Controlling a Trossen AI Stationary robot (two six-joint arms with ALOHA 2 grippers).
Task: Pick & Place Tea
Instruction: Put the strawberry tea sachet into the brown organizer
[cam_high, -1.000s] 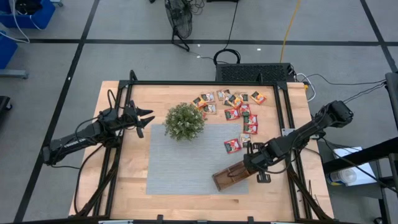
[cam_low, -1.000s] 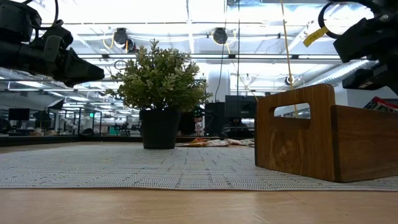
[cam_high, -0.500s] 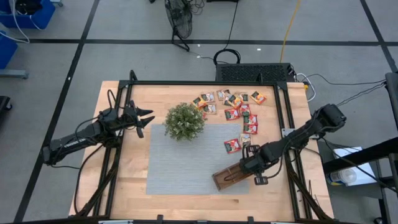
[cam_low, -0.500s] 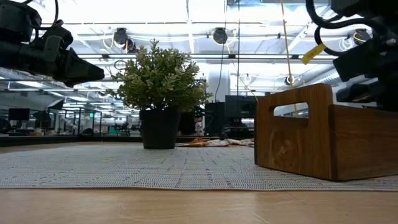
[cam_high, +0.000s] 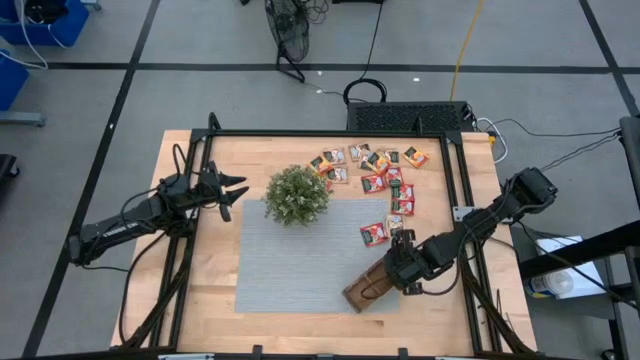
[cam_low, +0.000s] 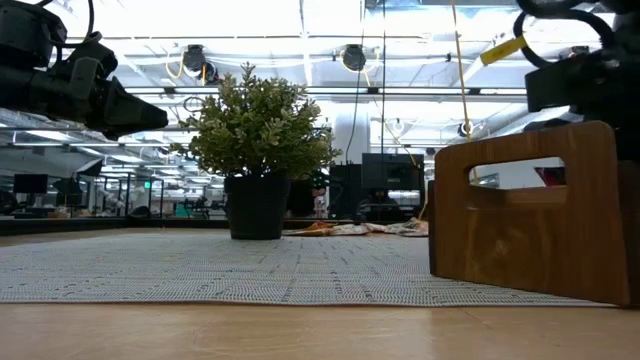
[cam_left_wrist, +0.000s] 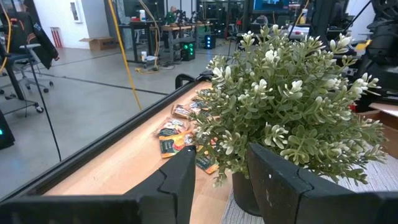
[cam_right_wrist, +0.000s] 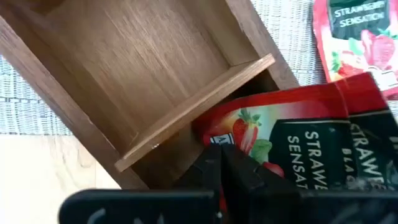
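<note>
Several small tea sachets (cam_high: 372, 170), mostly red, lie flat on the wood at the far right of the table. One more (cam_right_wrist: 357, 37) lies on the grey mat (cam_high: 300, 260). The brown wooden tray (cam_high: 368, 287) stands slantwise on the mat's near right corner. Just above it, my right gripper (cam_high: 402, 262) points steeply down, shut on a red strawberry sachet (cam_right_wrist: 298, 137). My left gripper (cam_high: 236, 188) waits level and open at the table's left, facing the potted plant (cam_high: 296, 195). My right gripper pinches the red sachet between its two fingers (cam_right_wrist: 233, 171), near one edge (cam_right_wrist: 249, 149). The fingers come from above, slanting steeply down. The sachet sticks out past the fingertips over the tray's end compartment (cam_right_wrist: 180, 149). Whether it touches the wood I cannot tell.
The plant stands at the mat's far left corner. A black frame rail (cam_high: 460, 190) runs along the table's right side beside the sachets. In the low view the tray's handled end (cam_low: 525, 215) stands large at the right.
My right gripper has sunk toward the tray and tipped more steeply downward, staying shut on the sachet. The tray has turned a little on the mat, so its handled end faces the table's near edge more squarely.
</note>
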